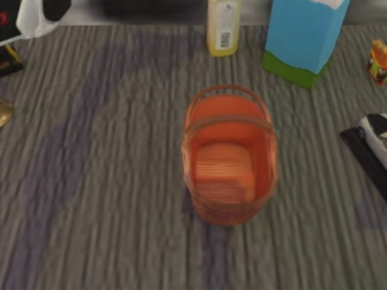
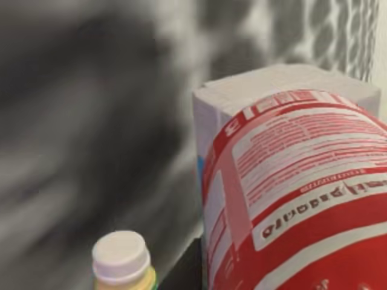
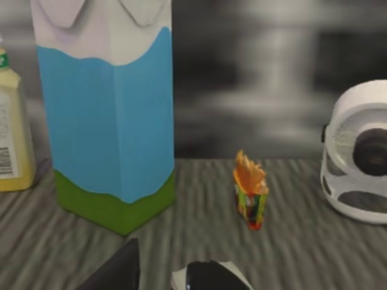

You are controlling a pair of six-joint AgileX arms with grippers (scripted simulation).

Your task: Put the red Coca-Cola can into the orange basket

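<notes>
While our left gripper, off the table's upper-left corner, clasps the red Coca-Cola can (image 2: 302,199) close to its wrist camera for carrying, the orange basket (image 1: 266,151) waits empty at centre; our right gripper (image 3: 163,272) sits parked at right, fingers apart.

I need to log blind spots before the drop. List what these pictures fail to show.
Can: left wrist view, cut off by the frame edge; its top and support are unseen.
Left arm: top view, cut off at the corner.
White box: left wrist view, mostly behind the can.
Right gripper: right wrist view, only its tips show.
</notes>
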